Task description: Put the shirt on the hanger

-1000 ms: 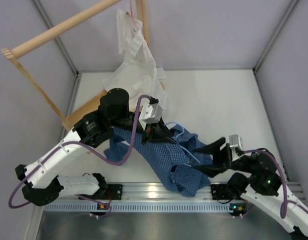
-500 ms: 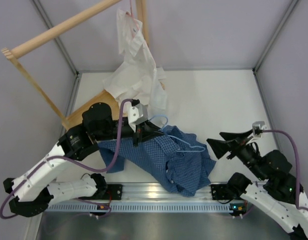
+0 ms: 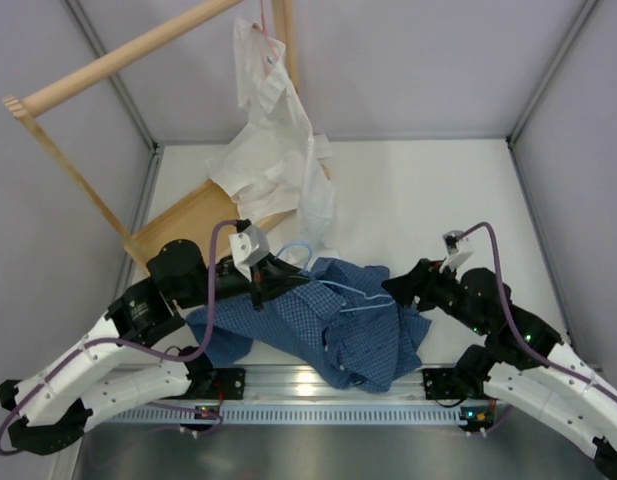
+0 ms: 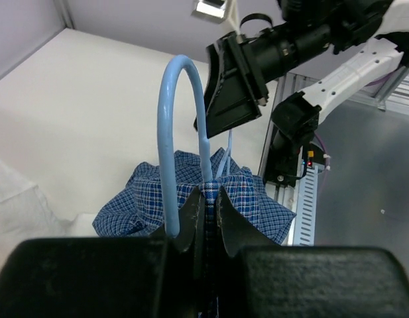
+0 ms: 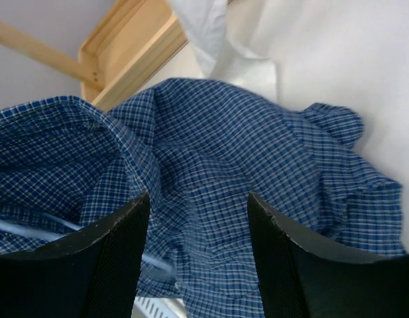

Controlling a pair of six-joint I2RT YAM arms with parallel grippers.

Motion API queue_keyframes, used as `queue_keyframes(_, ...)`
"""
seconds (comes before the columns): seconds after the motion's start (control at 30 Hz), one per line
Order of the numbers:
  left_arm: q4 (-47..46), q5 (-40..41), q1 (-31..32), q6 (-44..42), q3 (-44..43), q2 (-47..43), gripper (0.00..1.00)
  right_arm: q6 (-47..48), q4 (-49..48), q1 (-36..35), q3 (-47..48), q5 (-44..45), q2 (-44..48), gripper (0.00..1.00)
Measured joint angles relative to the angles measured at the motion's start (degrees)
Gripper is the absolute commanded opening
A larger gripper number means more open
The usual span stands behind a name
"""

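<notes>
Pinching the hanger (image 4: 166, 132) at the neck with the left end effector (image 4: 207, 199), right end effector (image 5: 197, 205) parted, empty over the shirt (image 5: 257, 146) — mid-threading, fabric grab likely needed next.

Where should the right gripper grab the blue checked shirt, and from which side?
Probably the raised folded edge of the shirt, taken from the right side. It stands up as a ridge that the open right gripper can straddle, while the left gripper holds the hanger by its neck.

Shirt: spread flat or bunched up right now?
Bunched up. The shirt lies in a crumpled heap with deep folds on the table, and only part of the hanger wire shows above the cloth.
</notes>
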State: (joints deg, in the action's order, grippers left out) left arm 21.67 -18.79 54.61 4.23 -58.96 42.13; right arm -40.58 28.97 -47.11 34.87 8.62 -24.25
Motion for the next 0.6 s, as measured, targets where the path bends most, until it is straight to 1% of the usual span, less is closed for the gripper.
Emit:
queue_keyframes(0.1,-2.4,-2.1,0.0,0.2,2.5,-3.0,0.00,-1.0,-3.1,0.1,-1.2,-5.8,-2.1,0.56)
queue_keyframes(0.2,-4.9,-4.5,0.0,0.2,5.1,-5.5,0.00,-1.3,-7.6,0.5,-1.7,-13.8,-4.8,0.56)
queue_keyframes(0.37,-6.7,-7.6,0.2,0.3,6.4,-7.2,0.00,-2.1,-14.4,1.3,-4.3,-25.1,-7.5,0.55)
queue_keyframes(0.5,-9.0,-9.4,0.2,0.3,6.5,-7.8,0.00,-2.6,-17.7,1.7,-6.3,-31.3,-8.4,0.54)
queue_keyframes(0.6,-9.9,-11.0,0.2,0.2,6.5,-8.5,0.00,-2.5,-19.8,2.3,-7.1,-34.9,-9.9,0.50)
